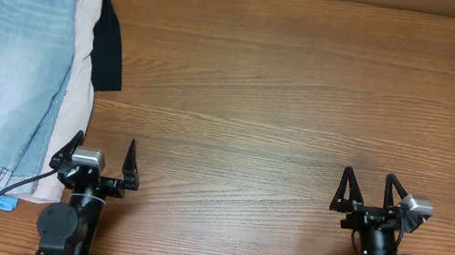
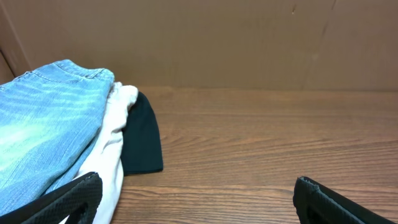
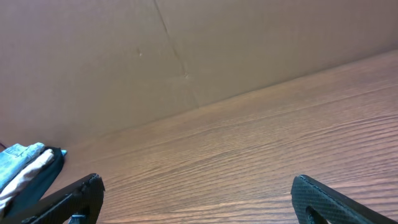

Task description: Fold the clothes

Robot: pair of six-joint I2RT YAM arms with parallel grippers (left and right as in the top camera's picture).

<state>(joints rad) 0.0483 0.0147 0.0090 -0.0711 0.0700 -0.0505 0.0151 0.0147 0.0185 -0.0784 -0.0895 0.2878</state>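
Observation:
A pile of folded clothes lies at the table's left edge: light blue jeans [image 1: 8, 63] on top, a cream garment [image 1: 81, 75] under them, a black garment [image 1: 111, 38] at the bottom. The left wrist view shows the jeans [image 2: 43, 118], cream garment [image 2: 115, 143] and black garment [image 2: 143, 140] ahead on the left. My left gripper [image 1: 103, 151] is open and empty, just right of the pile's near end. My right gripper [image 1: 369, 190] is open and empty over bare wood at the front right. The pile shows far off in the right wrist view [image 3: 25, 165].
A brown cardboard wall [image 2: 217, 43] runs along the table's far edge. A light blue cloth corner [image 1: 0, 201] sticks out under the pile near the front edge. The wooden table [image 1: 260, 96] stretches between the pile and the right arm.

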